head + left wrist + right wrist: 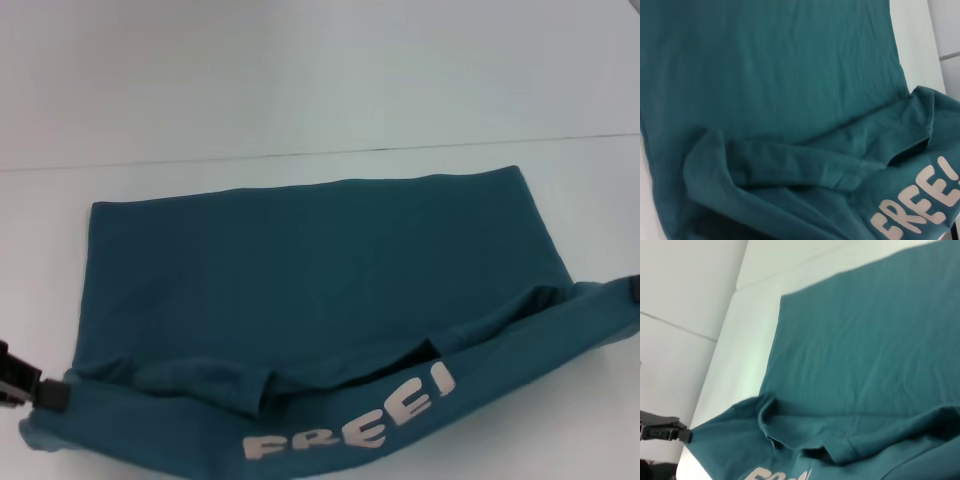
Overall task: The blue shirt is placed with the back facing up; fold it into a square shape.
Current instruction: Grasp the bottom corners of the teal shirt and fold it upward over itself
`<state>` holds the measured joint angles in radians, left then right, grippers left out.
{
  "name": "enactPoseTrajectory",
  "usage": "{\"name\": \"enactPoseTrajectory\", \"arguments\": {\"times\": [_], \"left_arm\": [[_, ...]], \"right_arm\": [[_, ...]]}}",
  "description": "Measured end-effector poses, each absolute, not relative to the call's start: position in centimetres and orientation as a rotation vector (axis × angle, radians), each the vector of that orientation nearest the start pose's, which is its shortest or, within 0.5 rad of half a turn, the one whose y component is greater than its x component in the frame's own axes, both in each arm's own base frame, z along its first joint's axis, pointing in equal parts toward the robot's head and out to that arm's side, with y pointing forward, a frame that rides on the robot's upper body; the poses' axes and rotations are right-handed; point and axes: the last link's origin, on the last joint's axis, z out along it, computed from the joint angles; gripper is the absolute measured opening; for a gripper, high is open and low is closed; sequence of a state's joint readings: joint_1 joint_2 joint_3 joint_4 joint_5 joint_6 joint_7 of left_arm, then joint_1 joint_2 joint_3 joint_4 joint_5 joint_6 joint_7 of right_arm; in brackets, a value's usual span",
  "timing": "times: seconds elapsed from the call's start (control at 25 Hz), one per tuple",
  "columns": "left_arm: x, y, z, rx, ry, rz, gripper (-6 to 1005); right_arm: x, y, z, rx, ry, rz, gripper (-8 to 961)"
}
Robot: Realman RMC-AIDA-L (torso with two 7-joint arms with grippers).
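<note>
The blue shirt (320,260) lies spread on the white table (590,180), plain side up. Its near edge is lifted and turned over toward the far side, showing white letters "FREE!" (350,430) on the raised strip. My left gripper (50,393) pinches the strip's left corner at the bottom left of the head view; the right wrist view shows it too, the left gripper (685,434) shut on the fabric. My right gripper (634,288) shows only as a dark sliver at the strip's right end, where the cloth is pulled up. A tucked sleeve fold (790,165) sits under the strip.
A seam in the tabletop runs behind the shirt, with more white table beyond. Bare white tabletop (745,350) borders the shirt on its left and right sides.
</note>
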<state>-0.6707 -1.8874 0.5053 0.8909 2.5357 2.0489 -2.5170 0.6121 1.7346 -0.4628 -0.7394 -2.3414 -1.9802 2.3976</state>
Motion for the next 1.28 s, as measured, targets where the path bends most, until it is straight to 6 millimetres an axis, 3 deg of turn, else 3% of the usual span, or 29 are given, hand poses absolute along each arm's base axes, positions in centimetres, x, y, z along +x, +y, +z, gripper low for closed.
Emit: {"name": "enactPoseTrajectory", "arguments": {"times": [0.64, 1.04, 1.28], "left_arm": [[-25.4, 34.4, 13.7, -2.320, -1.980, -0.132, 8], [-25.4, 37.4, 12.3, -2.195, -1.929, -0.202, 8], [-24.8, 39.8, 10.9, -2.131, -1.885, -0.161, 8]], "right_arm": [[30.0, 32.8, 18.2, -2.292, 1.857, 0.478, 39], [31.3, 35.4, 17.4, -2.047, 1.855, 0.600, 39], [30.9, 37.5, 16.6, -1.943, 1.793, 0.755, 40]]}}
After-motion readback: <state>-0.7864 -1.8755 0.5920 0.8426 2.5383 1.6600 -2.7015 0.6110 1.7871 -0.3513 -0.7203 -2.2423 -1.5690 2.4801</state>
